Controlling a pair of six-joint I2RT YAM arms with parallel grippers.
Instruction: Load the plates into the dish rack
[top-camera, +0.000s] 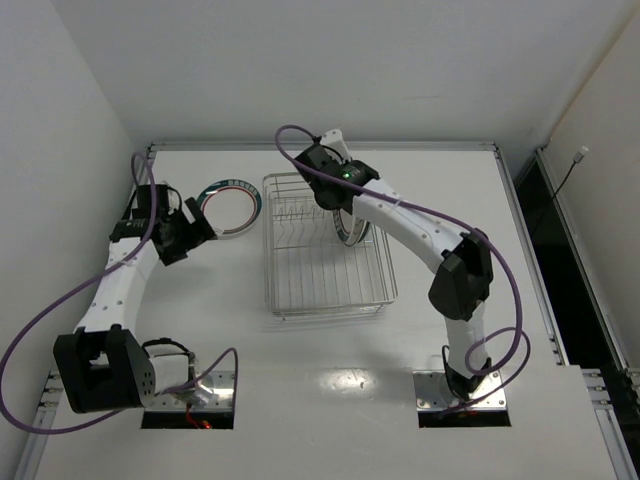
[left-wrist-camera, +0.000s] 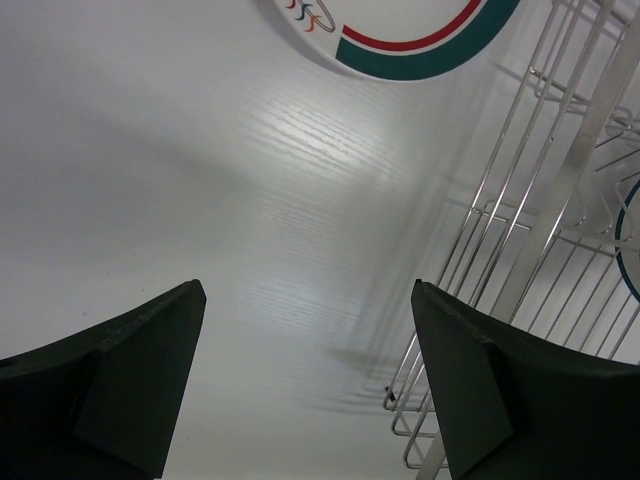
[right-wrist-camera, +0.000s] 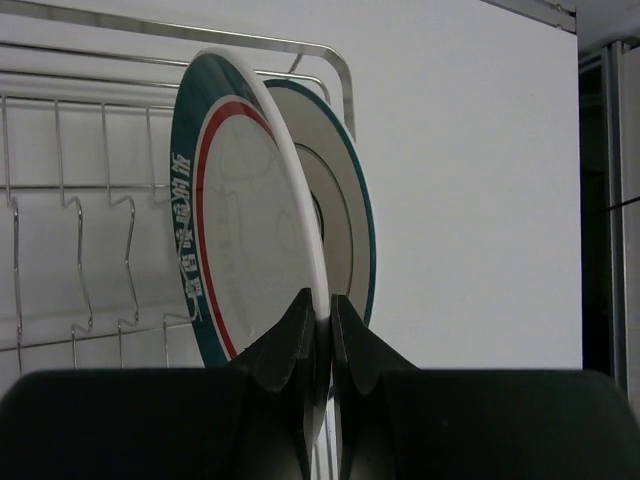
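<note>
At the two o'clock corner of the dish rack (top-camera: 271, 250), my right gripper (right-wrist-camera: 322, 300) is clenched on the rim of a banded plate (right-wrist-camera: 240, 230) standing on edge inside, with a second plate (right-wrist-camera: 348, 230) upright just behind it. I'd count that as two loaded once this one is let go. A loose plate (top-camera: 230, 208) lies flat on the table (top-camera: 330, 360) at the rack's ten o'clock, near my left gripper (left-wrist-camera: 308, 290), whose jaws stand released and empty. I can see no fourth plate.

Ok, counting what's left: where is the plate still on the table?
The plate lies flat on the table, left of the dish rack in the top view, just beyond the left end effector.
</note>
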